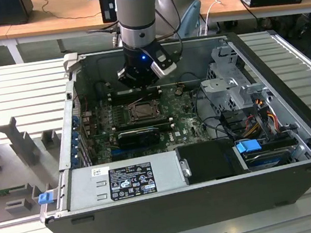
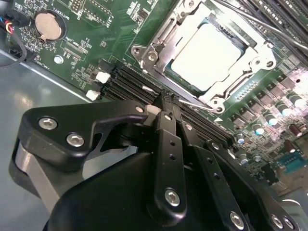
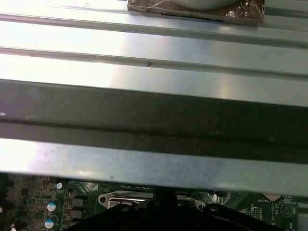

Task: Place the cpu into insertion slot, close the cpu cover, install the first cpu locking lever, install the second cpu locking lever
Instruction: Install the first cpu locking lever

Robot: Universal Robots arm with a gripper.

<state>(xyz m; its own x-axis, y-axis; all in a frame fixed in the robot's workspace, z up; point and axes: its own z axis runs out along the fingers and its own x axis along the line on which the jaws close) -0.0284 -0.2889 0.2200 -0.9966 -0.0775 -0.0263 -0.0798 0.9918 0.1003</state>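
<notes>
My fingers (image 2: 166, 99) are clenched, tips pinched together with nothing I can see between them, low inside the one open computer case (image 1: 214, 201). Just beyond the tips lies one cpu (image 2: 207, 53), pale top up, seated in the insertion slot (image 2: 183, 83). The one cpu cover (image 2: 161, 41) is folded flat around it. One thin locking lever (image 2: 199, 105) runs just beside my tips; I cannot tell whether I touch it. Two white clips (image 2: 102, 76) and one coin battery (image 2: 45, 25) sit farther off.
</notes>
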